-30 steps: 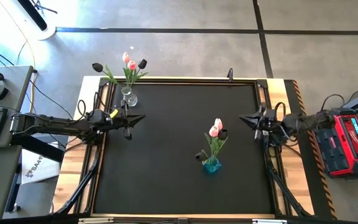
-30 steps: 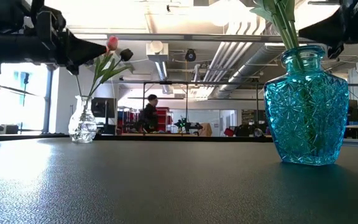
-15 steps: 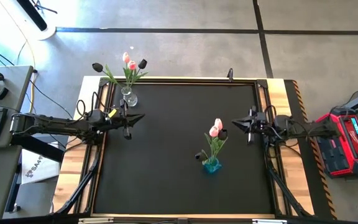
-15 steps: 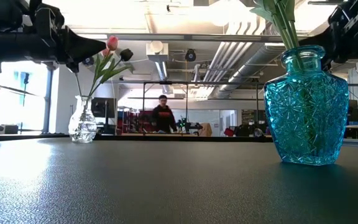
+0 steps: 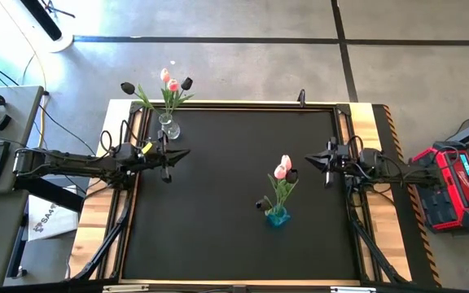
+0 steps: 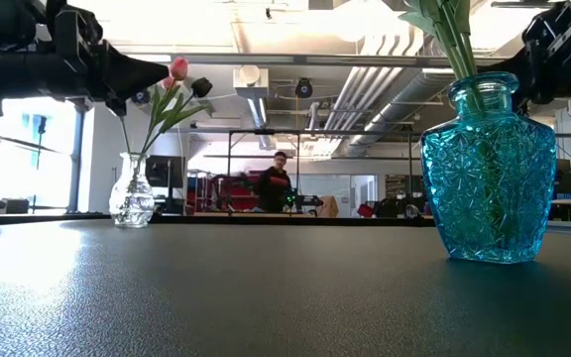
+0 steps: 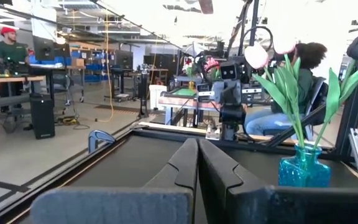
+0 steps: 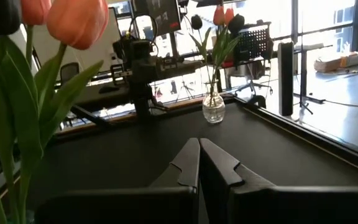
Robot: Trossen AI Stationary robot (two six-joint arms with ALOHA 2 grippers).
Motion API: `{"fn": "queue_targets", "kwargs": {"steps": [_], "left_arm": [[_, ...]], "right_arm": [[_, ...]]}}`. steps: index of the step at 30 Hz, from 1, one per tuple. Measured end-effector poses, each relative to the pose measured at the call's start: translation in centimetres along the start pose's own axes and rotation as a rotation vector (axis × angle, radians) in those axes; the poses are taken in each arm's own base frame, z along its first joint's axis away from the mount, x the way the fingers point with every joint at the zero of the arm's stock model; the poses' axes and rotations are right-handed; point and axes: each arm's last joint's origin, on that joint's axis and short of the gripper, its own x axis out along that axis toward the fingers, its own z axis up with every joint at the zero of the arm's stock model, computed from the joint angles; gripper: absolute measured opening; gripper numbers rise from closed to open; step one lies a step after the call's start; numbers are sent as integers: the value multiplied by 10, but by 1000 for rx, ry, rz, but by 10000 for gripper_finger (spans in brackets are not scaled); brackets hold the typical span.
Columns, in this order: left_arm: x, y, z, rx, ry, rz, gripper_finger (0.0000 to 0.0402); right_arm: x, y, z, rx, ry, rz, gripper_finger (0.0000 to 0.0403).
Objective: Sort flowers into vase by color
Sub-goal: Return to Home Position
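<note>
Sorting is not finished, though the tulips (image 5: pixel 283 168) in view all stand in vases. Pink and dark heads are mixed in the blue glass vase (image 5: pixel 277 216), set right of the middle of the table (image 5: pixel 218 244), and in the clear vase (image 5: pixel 169 129) at a corner near the left gripper (image 5: pixel 184 153). That gripper is held at the left edge and the right gripper (image 5: pixel 308 163) at the right edge, both empty with fingers pressed together. Sorting the tulips by colour is still called for
</note>
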Motion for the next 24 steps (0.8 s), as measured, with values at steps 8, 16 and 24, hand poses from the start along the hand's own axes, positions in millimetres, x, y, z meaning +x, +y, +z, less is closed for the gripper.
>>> {"fn": "queue_targets", "kwargs": {"steps": [8, 16, 24], "left_arm": [[0, 0, -4, 1, 42, 9, 0], [0, 1, -6, -2, 59, 26, 0], [1, 2, -11, -1, 94, 70, 0]], "right_arm": [[2, -1, -7, 10, -5, -16, 0], [5, -2, -17, 27, -11, 3, 0], [5, -2, -17, -12, -14, -26, 0]]}}
